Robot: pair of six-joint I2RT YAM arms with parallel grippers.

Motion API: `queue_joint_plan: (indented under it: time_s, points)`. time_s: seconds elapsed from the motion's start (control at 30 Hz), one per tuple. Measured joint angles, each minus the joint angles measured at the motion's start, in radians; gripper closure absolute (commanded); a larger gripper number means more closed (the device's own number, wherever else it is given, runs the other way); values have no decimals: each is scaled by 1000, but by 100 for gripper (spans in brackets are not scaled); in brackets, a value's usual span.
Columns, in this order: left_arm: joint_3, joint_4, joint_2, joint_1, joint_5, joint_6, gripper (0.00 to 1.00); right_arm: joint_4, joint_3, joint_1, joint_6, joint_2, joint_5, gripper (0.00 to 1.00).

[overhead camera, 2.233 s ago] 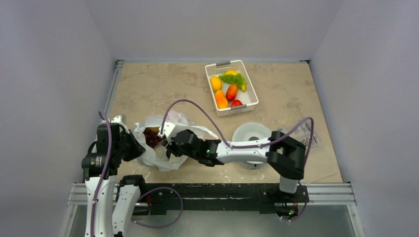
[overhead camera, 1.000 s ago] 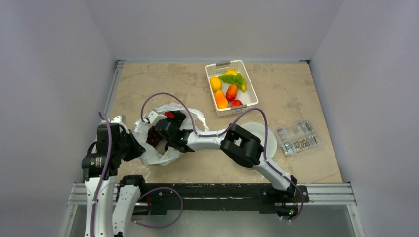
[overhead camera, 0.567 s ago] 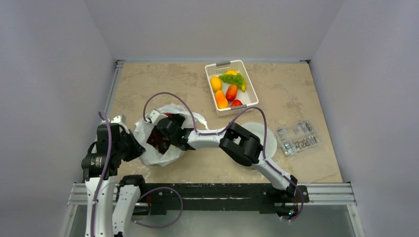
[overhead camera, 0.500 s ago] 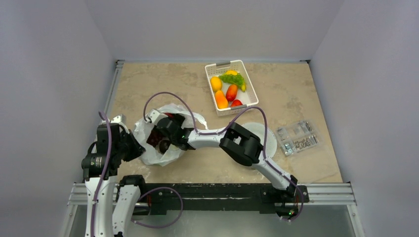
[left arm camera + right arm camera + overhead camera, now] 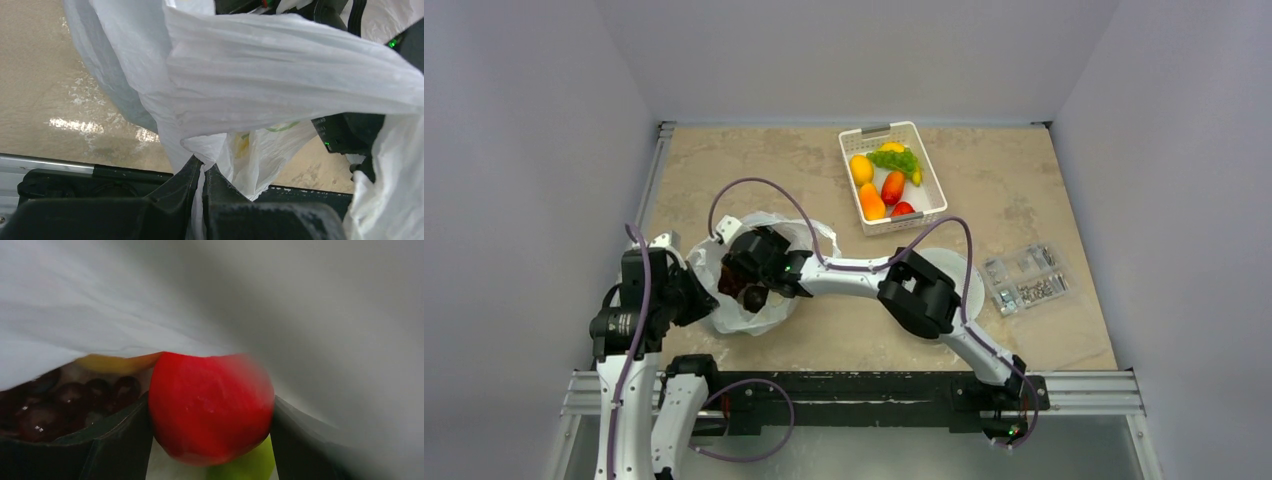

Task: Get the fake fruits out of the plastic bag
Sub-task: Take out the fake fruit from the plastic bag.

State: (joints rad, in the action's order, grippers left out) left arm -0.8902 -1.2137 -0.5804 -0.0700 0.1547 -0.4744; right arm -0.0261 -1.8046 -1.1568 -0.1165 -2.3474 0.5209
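The plastic bag [image 5: 769, 316] lies open at the table's near left. My left gripper [image 5: 696, 300] is shut on a fold of its rim [image 5: 202, 170] and holds it up. My right gripper [image 5: 746, 280] reaches down into the bag's mouth. In the right wrist view its fingers press both sides of a glossy red fruit [image 5: 210, 407]. A dark red grape bunch [image 5: 55, 407] lies to the left of it, a green fruit [image 5: 245, 467] sits under it, and a yellow-orange fruit [image 5: 115, 362] lies behind. The bag's film [image 5: 300, 315] covers the rest.
A white lattice basket [image 5: 931, 170] at the back holds several fruits. A white round dish [image 5: 944, 262] sits partly under my right arm. A clear box of small parts [image 5: 1024, 278] stands at the right.
My right arm moved from the bag's mouth toward the back of the table and reached deeper into the bag. The left gripper has kept its hold on the bag.
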Motion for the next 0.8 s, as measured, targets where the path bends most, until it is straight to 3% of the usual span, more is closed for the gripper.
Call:
queue_joint_plan:
  time_s: [0.27, 0.43, 0.57, 0.8]
  points:
    - [0, 0, -9, 0, 0, 0, 100, -23, 113, -17, 40, 132, -82, 100]
    - [0, 0, -9, 0, -1, 0, 100, 5, 203, -16, 58, 232, -120, 100]
    - [0, 0, -8, 0, -3, -1, 100, 16, 320, -13, 103, 343, -243, 100]
    - [0, 5, -6, 0, 6, 0, 100, 40, 380, -8, 256, 494, -473, 100]
